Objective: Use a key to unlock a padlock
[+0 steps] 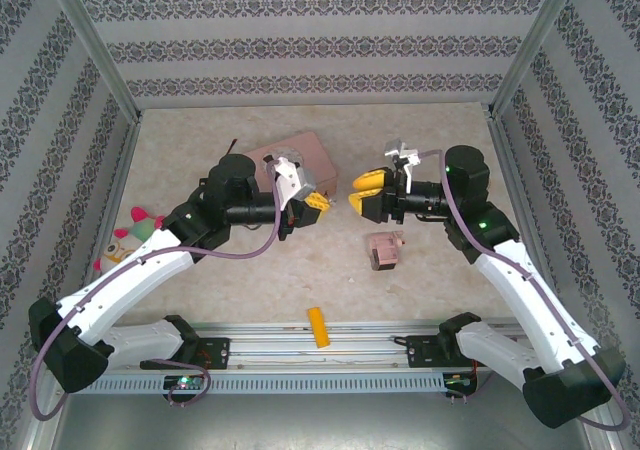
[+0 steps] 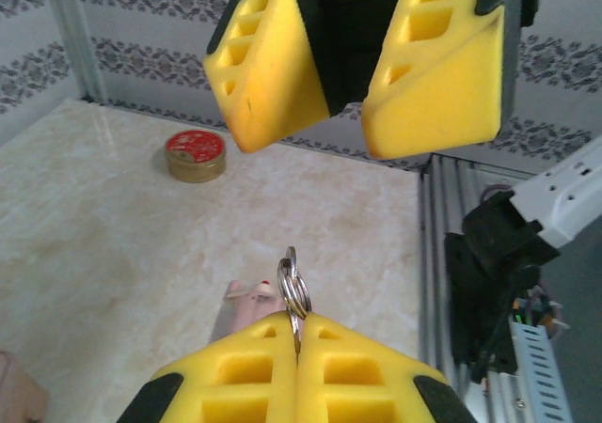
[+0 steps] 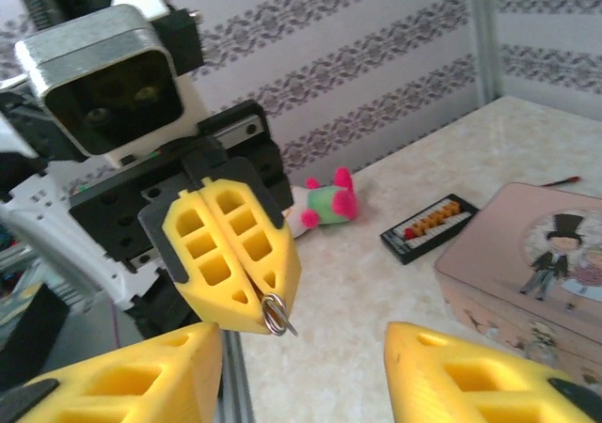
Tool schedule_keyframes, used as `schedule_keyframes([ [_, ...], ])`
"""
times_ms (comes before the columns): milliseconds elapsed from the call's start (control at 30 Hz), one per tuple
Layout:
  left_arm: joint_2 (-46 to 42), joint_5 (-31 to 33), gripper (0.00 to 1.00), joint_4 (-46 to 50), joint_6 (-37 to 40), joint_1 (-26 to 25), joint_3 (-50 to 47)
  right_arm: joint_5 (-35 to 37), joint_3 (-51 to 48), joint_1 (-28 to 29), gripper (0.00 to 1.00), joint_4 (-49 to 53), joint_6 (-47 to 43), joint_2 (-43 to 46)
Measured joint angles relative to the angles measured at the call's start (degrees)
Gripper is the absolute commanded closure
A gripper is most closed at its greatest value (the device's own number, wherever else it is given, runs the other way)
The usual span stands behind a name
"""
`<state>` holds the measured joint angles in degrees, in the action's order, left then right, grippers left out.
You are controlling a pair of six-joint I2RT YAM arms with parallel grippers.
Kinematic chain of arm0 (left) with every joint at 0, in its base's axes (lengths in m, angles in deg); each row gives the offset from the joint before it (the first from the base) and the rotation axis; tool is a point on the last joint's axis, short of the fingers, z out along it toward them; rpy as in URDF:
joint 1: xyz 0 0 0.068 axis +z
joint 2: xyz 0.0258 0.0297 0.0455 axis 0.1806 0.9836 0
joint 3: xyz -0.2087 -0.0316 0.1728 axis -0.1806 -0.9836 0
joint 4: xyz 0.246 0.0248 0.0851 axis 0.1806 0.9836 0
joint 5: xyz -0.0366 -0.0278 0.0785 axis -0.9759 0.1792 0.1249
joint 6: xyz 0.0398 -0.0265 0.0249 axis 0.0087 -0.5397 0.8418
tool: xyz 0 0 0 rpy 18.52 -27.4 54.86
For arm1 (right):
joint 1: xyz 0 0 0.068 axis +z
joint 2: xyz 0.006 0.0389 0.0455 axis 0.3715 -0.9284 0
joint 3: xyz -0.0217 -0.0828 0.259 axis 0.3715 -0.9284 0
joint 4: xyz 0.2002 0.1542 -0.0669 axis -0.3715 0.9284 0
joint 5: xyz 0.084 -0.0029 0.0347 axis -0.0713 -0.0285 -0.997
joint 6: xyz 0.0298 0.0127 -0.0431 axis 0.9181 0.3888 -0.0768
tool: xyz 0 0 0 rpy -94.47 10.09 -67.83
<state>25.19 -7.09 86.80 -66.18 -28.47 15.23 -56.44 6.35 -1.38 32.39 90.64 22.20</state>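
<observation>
Pink tin (image 1: pixel 300 160) upper centre, half hidden behind the left arm; pink block (image 1: pixel 385 248) and yellow block (image 1: pixel 318 326) lower on the table (image 1: pixel 200 150). Left fingers (image 2: pixel 297 348) clenched on the key ring (image 2: pixel 293 291) mid-frame; right fingers (image 1: pixel 362 192) parted, empty, facing it

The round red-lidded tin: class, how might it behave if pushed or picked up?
The tin lies flat on its base, so it would probably slide, not roll. The table looks smooth, so it may skid easily. Its low, wide shape seems unlikely to tip.
</observation>
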Motion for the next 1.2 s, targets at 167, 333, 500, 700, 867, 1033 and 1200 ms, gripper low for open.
schedule_keyframes([
  [167, 0.9, -2.8, 1.0, 0.1, -0.2, 0.0, 0.0, -6.0, 0.4, 0.2, 0.59, -0.2, -0.2, -3.6],
  [333, 1.2, -3.2, 1.0, 0.2, -0.2, 0.2, 0.0, -9.5, 1.8, 1.2, 0.64, 0.8, -0.4, -7.0],
  [500, 1.2, -3.6, 1.0, 0.2, -0.2, 0.5, 0.0, -10.9, 2.6, 2.0, 0.68, 1.6, -0.9, -7.9],
  [700, 1.2, -3.9, 1.0, 0.1, -0.7, 0.8, 0.0, -11.1, 3.6, 2.0, 0.69, 3.3, -2.1, -8.6],
  [867, 1.2, -4.0, 1.0, 0.1, -1.1, 0.8, 0.0, -11.1, 3.9, 2.0, 0.71, 4.3, -2.5, -8.8],
  [1033, 1.3, -4.0, 1.0, 0.1, -1.4, 0.9, 0.0, -11.0, 4.2, 3.0, 0.7, 5.2, -2.8, -9.5],
  [1200, 1.5, -4.3, 1.0, 0.2, -1.9, 1.0, 0.0, -10.3, 4.2, 4.2, 0.67, 6.5, -3.3, -9.5],
])
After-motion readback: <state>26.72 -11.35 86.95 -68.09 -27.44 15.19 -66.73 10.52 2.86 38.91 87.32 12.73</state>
